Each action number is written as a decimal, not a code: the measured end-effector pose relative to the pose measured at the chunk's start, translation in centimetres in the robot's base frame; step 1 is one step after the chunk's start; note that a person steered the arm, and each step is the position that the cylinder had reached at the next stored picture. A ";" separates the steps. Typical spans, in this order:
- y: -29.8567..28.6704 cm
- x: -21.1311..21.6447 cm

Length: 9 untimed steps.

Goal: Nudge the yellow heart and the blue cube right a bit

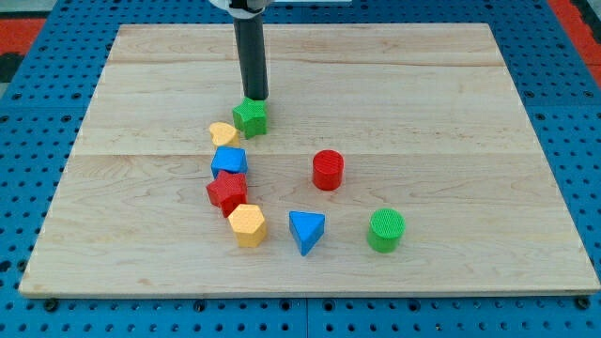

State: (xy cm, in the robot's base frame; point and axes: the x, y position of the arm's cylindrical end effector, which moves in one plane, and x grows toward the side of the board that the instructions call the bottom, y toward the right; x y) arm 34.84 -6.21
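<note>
The yellow heart [223, 133] lies left of centre on the wooden board [451, 103]. The blue cube [229, 161] sits just below it, touching or nearly touching it. My tip [257, 98] stands at the top edge of a green star-shaped block [251, 116], which sits right of the yellow heart and close against it. The tip is above and to the right of the heart and the cube.
A red star-shaped block [226, 192] sits under the blue cube, with a yellow hexagon [247, 225] below it. A blue triangle [306, 231], a red cylinder [328, 170] and a green cylinder [386, 230] lie to the right.
</note>
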 end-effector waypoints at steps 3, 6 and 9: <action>1.2 -4.2; -7.6 -7.9; -11.4 -8.1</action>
State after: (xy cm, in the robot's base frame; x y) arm 26.69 -17.65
